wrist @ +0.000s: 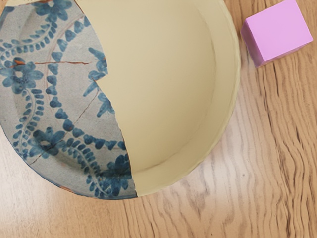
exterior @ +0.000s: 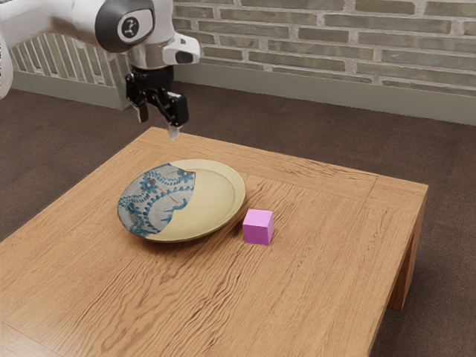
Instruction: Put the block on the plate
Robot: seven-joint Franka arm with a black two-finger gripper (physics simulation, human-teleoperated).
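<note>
My gripper point(exterior: 158, 123) hangs high above the table's far edge in the exterior view, open, its two fingers apart with nothing between them. Below it lies a wide round plate point(exterior: 216, 197), part plain cream and part blue floral pattern. A pink-purple block point(exterior: 258, 227) sits on the table just beside the plate's rim, toward the exterior view's right. In the wrist view the plate point(wrist: 163, 89) spreads under my hand, its surface bare, and the block point(wrist: 278, 30) stands outside its rim on the wood.
The wooden table point(exterior: 320, 275) extends around the plate and block, with its corner toward the exterior view's right. A brick wall point(exterior: 320, 59) with a low ledge stands behind, beyond dark floor.
</note>
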